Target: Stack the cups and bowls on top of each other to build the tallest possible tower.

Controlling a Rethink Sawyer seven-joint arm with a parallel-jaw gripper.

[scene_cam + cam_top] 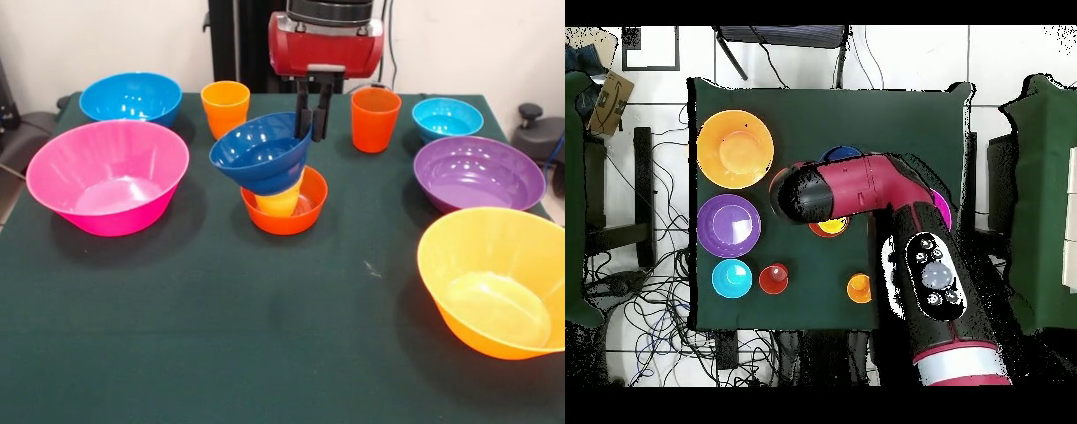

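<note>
Green table; front only: hand gripping dark blue bowl.

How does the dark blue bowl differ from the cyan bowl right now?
The dark blue bowl is tilted in the air, with the gripper at its rim; the cyan bowl sits level on the table, untouched. The dark blue is deeper in colour. Both are small, glossy and round.

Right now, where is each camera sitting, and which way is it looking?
Front view: across the table from the robot, facing it; shows the gripper shut on the tilted dark blue bowl.
Overhead view: above the table, looking straight down; shows the red arm.
Both show the purple bowl and the yellow-orange bowl.
</note>
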